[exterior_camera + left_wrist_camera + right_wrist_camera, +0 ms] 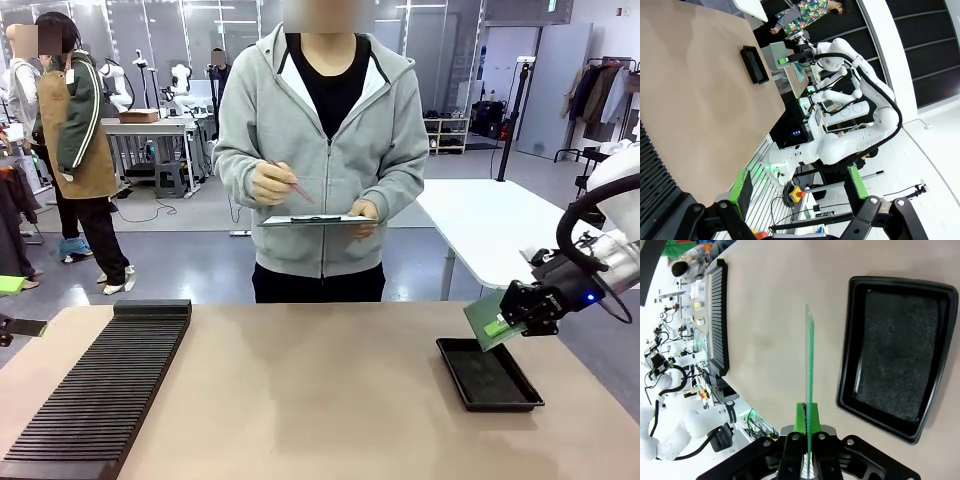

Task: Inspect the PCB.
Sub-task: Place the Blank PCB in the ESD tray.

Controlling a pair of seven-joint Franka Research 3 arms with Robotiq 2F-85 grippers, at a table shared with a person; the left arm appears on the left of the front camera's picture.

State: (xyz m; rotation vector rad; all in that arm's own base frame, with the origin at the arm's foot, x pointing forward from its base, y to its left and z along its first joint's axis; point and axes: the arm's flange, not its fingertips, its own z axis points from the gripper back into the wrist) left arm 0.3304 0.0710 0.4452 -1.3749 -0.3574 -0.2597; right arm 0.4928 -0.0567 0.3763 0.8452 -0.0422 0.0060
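Note:
The green PCB (489, 319) hangs tilted in the air at the right, just above the left end of the black tray (489, 375). My right gripper (503, 325) is shut on its lower right edge. In the right wrist view the PCB (809, 375) stands edge-on, a thin green line rising from my right gripper (806, 422), with the tray (895, 347) to its right. In the left wrist view my left gripper (797, 187) stands open with nothing between its green pads, off the table's near edge. Far off there, the PCB (777, 51) shows in the right arm's grip.
A long black slotted rack (105, 385) lies along the table's left side. A person in a grey hoodie stands at the far edge, writing with a red pen (288, 180) on a clipboard (315, 220). The tan tabletop (310, 400) between rack and tray is bare.

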